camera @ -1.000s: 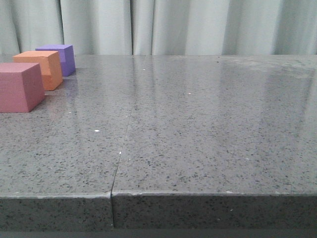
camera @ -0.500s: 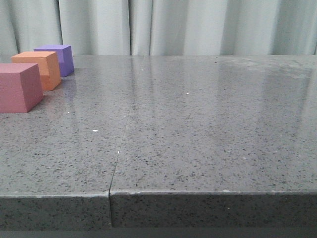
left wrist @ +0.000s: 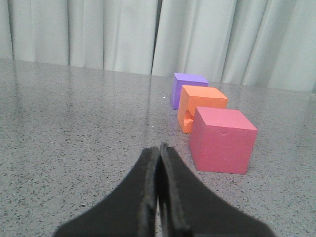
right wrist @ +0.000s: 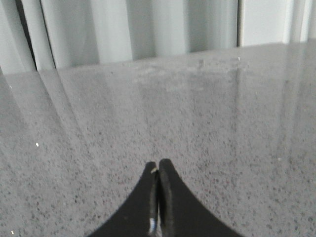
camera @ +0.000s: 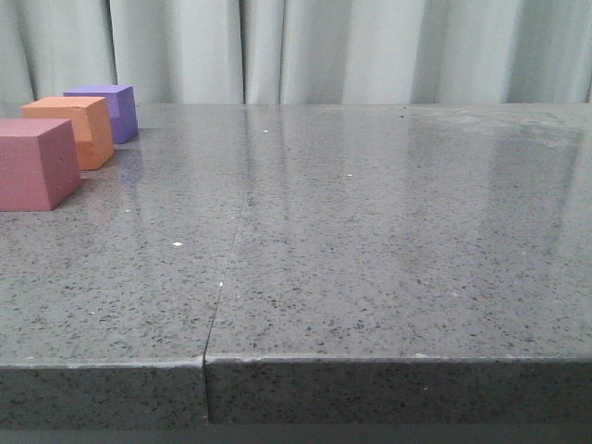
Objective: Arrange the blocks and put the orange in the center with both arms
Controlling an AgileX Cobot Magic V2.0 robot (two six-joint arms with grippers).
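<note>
Three cubes stand in a row at the table's far left in the front view: the pink-red cube (camera: 35, 164) nearest, the orange cube (camera: 74, 129) behind it, the purple cube (camera: 106, 109) farthest. Neither gripper shows in the front view. In the left wrist view the same row appears: pink-red (left wrist: 222, 140), orange with a dent on its edge (left wrist: 201, 107), purple (left wrist: 186, 89). My left gripper (left wrist: 158, 148) is shut and empty, short of the pink-red cube and to its side. My right gripper (right wrist: 158, 165) is shut and empty over bare table, with no cube in its view.
The grey speckled table (camera: 370, 231) has a seam (camera: 227, 268) running from front to back, left of the middle. Its front edge (camera: 370, 361) is close to the camera. A pale curtain (camera: 351, 46) hangs behind the table's far edge.
The cubes keep their order and spacing. The whole front view has shifted very slightly down and right compared with one second ago. No gripper enters it.
</note>
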